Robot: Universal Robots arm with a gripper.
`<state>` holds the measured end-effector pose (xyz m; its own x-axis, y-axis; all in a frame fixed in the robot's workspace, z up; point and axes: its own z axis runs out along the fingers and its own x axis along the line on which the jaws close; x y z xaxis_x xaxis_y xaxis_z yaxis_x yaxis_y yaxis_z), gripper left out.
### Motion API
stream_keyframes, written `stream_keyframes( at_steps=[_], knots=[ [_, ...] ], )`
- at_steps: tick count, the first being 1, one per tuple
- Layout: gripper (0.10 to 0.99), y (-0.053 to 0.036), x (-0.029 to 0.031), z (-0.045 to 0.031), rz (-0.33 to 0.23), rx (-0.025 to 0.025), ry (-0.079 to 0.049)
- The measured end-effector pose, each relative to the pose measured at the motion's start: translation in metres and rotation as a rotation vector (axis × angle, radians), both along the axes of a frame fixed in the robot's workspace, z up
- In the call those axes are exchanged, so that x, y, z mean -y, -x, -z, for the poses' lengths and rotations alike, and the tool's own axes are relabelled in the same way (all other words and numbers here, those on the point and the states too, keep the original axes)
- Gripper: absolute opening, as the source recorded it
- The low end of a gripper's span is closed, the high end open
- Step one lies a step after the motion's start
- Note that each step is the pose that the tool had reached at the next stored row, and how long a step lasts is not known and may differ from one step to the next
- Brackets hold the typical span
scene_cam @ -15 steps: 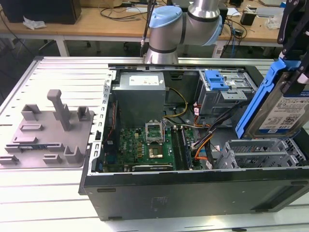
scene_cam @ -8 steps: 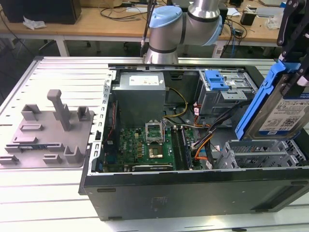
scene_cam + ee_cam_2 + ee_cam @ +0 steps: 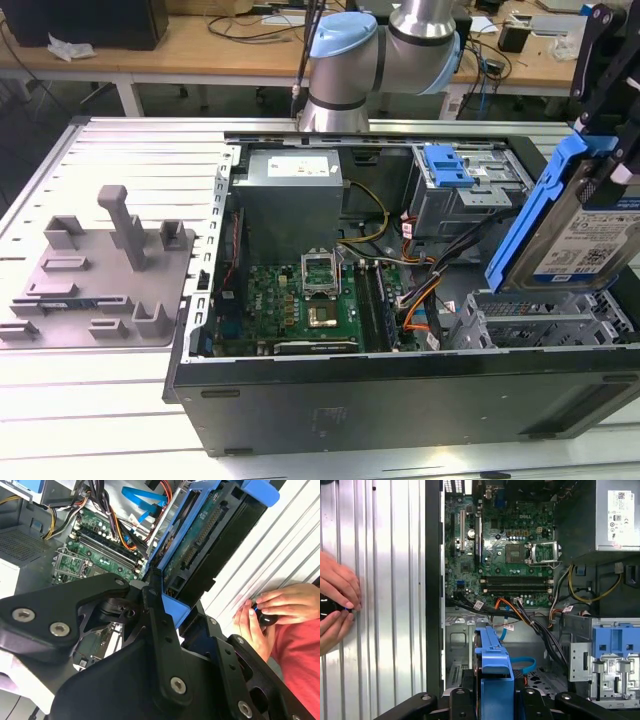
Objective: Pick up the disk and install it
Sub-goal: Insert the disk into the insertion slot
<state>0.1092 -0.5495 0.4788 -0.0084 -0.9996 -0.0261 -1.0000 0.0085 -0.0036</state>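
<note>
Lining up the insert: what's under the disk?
The first wrist view shows, under the disk, the case's metal bay, a blue cable and a wire bundle. What lies straight under the disk is covered by it.

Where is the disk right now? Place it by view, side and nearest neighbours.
The disk hangs tilted at the exterior view's right, clamped in the gripper, over the grey drive cage at that end of the open computer case.

Open drive bay (image 3: 540, 320) beneath disk (image 3: 588, 242), cables (image 3: 540, 630) crowding beside it, person's hands (image 3: 337, 587) outside case (image 3: 400, 400)
</note>
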Motion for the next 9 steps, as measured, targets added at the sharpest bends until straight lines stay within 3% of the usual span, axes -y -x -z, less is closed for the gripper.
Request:
stream_keyframes(
  at_steps=[9],
  knots=[
    [0.369, 0.0, 0.0, 0.0083, 0.0, 0.0, 0.0]
  ],
)
